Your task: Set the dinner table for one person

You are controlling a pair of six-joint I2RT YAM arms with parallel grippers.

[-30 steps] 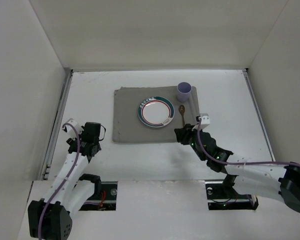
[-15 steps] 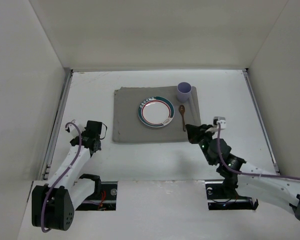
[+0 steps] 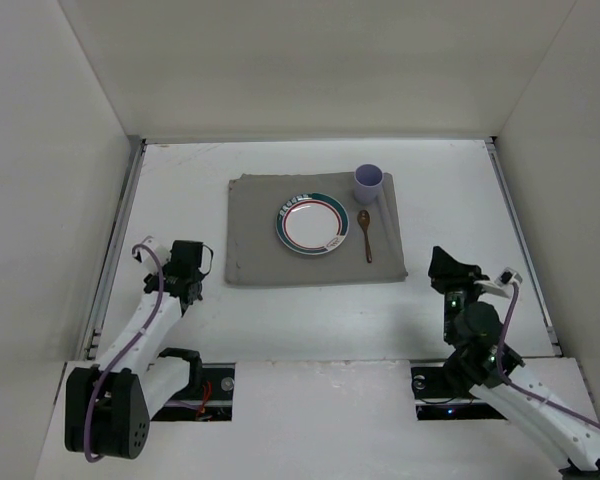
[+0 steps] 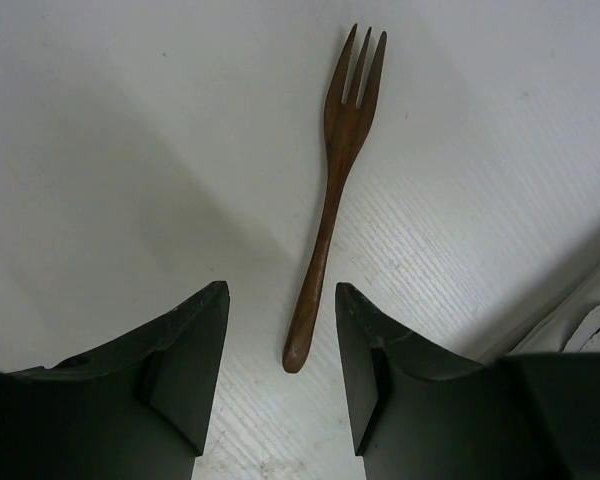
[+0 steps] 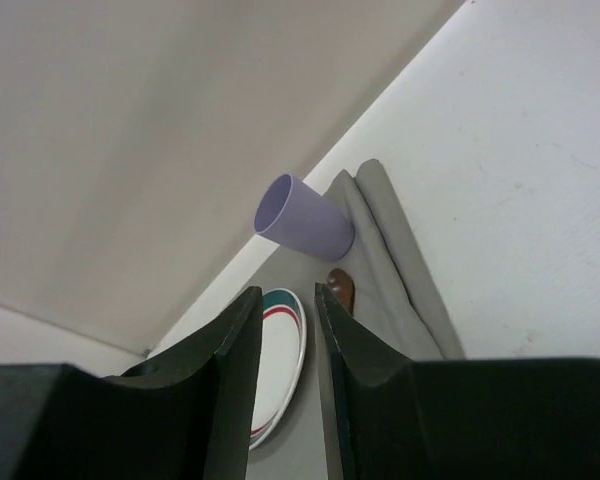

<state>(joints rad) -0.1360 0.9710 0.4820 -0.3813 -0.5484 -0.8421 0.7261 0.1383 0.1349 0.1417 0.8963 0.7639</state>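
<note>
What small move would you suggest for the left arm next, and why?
Probably lower the left gripper slightly and close its fingers on the wooden fork. It lies flat on the dinner table, ungrasped, handle end between the open fingers, while plate, cup and spoon sit on the mat without a fork.

A plate (image 3: 312, 223) sits centred on a mat (image 3: 255, 235) on the dinner table (image 3: 450, 200), with a spoon (image 3: 365, 233) just right of it on the mat. A cup (image 3: 368, 183) stands behind the spoon, and a fork (image 4: 335, 180) lies on the bare table.
</note>
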